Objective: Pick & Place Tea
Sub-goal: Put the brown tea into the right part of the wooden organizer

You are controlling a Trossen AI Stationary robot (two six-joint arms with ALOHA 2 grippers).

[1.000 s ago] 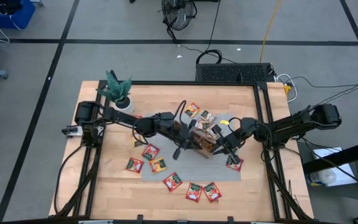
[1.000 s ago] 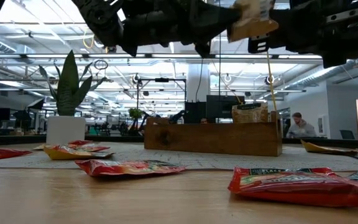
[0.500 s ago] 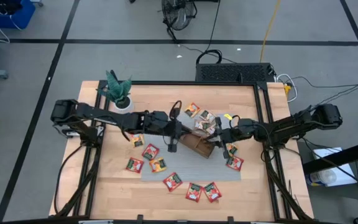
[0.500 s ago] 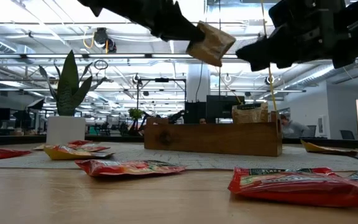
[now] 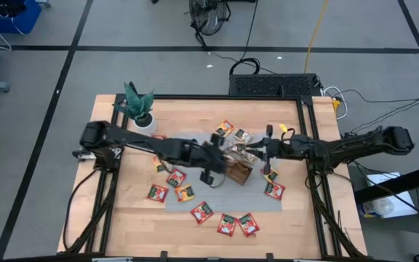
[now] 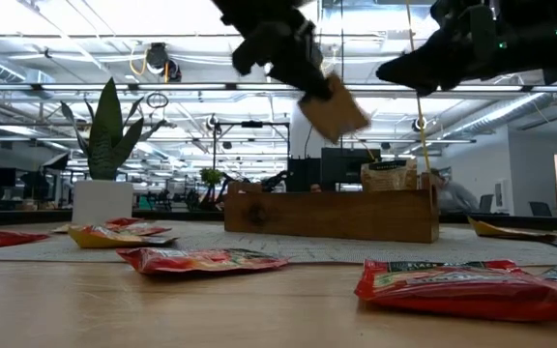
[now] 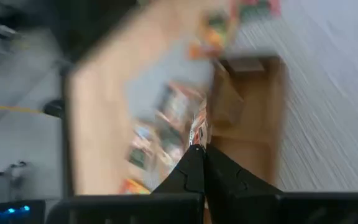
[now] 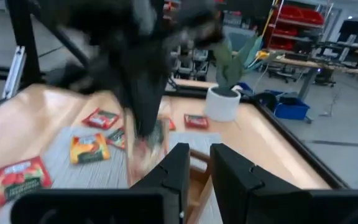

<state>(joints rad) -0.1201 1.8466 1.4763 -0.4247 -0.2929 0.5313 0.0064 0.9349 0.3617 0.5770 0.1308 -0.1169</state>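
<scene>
At the far left of the tabletop (image 5: 122, 218) stands a potted plant (image 5: 140, 108). Right of it, several red and orange tea sachets (image 5: 175, 177) lie loose near the grey mat (image 5: 268, 204), with more along the mat's near edge (image 5: 226, 224).

The left pincer (image 6: 293, 60) hangs over the middle of the tabletop, above the wooden tray (image 6: 332, 214). Its fingers are pressed together on a pale brownish sachet (image 6: 337, 106), which the low view shows tilted in the air, well above the tray's rim. The left wrist view shows the same dark fingers meeting with the tray beneath.

In the tray, at least one sachet (image 6: 388, 175) stands upright at its right end; others (image 5: 233, 134) lie just beyond its far side.

The right pincer (image 8: 194, 163) hovers close to the right of the tray, facing the left arm; its fingers stand slightly apart with nothing between them. A red sachet (image 5: 273, 191) lies near it on the mat.

The task looks barely under way: most sachets are scattered outside the tray, and the held one is not yet set down.
</scene>
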